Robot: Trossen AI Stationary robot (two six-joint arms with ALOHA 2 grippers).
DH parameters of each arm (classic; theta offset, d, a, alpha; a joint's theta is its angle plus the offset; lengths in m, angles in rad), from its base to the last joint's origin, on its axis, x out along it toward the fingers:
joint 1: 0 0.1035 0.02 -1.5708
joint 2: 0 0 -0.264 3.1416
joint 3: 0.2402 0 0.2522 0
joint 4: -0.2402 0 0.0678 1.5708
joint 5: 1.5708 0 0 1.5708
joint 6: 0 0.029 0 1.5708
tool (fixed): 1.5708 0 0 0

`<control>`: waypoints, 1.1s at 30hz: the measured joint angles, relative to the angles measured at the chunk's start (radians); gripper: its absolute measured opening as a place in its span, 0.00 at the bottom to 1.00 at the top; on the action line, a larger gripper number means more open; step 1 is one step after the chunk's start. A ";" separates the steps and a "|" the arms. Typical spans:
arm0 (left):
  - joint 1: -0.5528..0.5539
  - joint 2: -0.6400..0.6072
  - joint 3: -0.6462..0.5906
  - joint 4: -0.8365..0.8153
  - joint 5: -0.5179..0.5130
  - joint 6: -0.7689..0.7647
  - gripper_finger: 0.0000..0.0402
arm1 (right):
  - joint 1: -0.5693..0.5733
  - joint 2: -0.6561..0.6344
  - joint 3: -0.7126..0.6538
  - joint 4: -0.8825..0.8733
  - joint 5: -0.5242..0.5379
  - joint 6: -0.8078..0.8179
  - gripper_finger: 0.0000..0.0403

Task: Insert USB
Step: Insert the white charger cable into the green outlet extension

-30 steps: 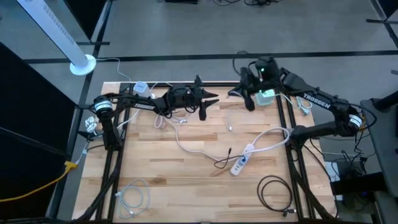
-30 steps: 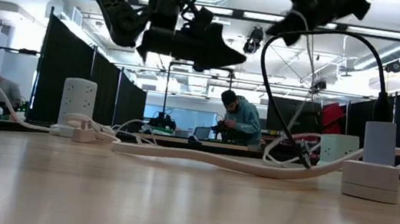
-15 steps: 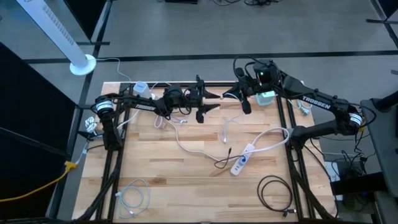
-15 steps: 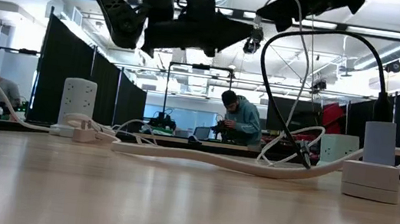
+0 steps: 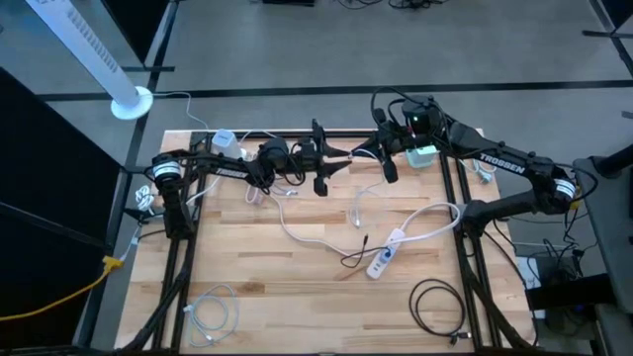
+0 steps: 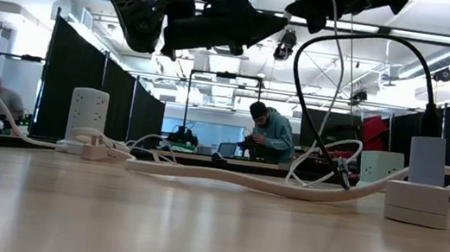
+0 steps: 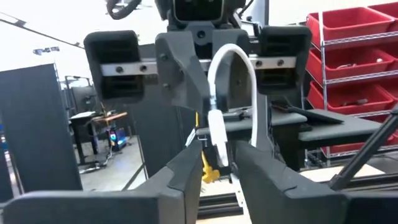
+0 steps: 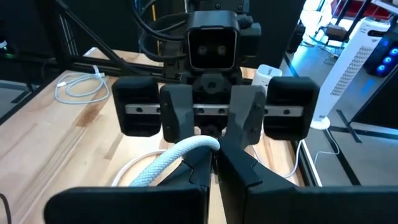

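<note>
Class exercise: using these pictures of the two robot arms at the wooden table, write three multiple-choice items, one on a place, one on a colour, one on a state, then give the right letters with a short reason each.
1. Where do the two grippers meet?
A. Above the far edge of the table, near its middle
B. Over the near left corner
C. Beside the coiled black cable

2. What colour is the cable held between the arms?
A. Red
B. White
C. Yellow

3. How are the right gripper's fingers?
A. Wide open and empty
B. Shut on the white cable
C. Resting flat on the table

Answers:
1. A: in the high view the left gripper and right gripper face each other tip to tip above the table, by its far edge.
2. B: the white cable loops in front of the left wrist camera.
3. B: the right wrist view shows the fingers closed together with the cable coming out of them.
</note>
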State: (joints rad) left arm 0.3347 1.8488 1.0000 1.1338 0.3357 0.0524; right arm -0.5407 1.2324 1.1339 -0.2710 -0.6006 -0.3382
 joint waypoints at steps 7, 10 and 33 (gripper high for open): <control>-0.001 0.000 0.000 -0.023 -0.001 -0.003 0.02 | 0.002 0.000 0.000 -0.002 0.017 0.023 0.00; -0.001 0.000 0.000 -0.026 -0.030 -0.001 0.01 | 0.002 0.000 0.000 -0.008 0.021 0.033 0.00; 0.001 -0.023 0.000 -0.305 -0.068 0.121 0.01 | 0.043 0.129 0.169 -0.442 0.208 -0.099 0.36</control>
State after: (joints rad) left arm 0.3355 1.8259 1.0000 0.8290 0.2672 0.1738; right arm -0.4972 1.3618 1.3033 -0.7134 -0.3922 -0.4377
